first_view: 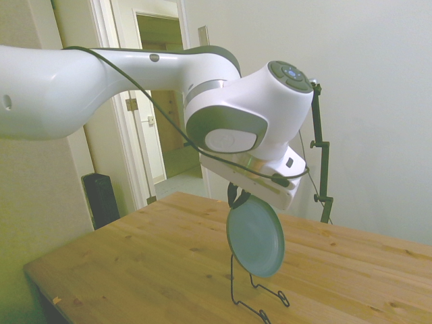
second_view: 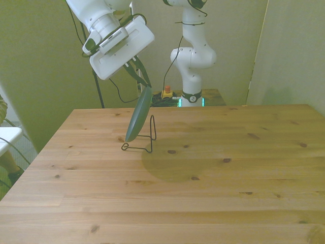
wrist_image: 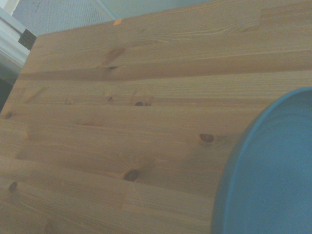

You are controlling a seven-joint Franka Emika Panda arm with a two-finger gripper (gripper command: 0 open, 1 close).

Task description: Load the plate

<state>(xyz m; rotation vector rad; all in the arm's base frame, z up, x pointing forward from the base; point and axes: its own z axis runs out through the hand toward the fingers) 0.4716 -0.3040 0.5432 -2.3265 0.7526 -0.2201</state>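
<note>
Fingers (second_view: 141, 77) pinch the plate's (first_view: 255, 235) top rim; plate hangs tilted below.

Plate (wrist_image: 268, 170) cut off by the wrist view's edge.

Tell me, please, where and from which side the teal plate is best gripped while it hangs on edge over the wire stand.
Grip the plate by its top rim, coming from above, as the pincer does now. It hangs nearly upright and thin, so only the upper edge is free: the lower edge sits by the wire stand on the table.
</note>
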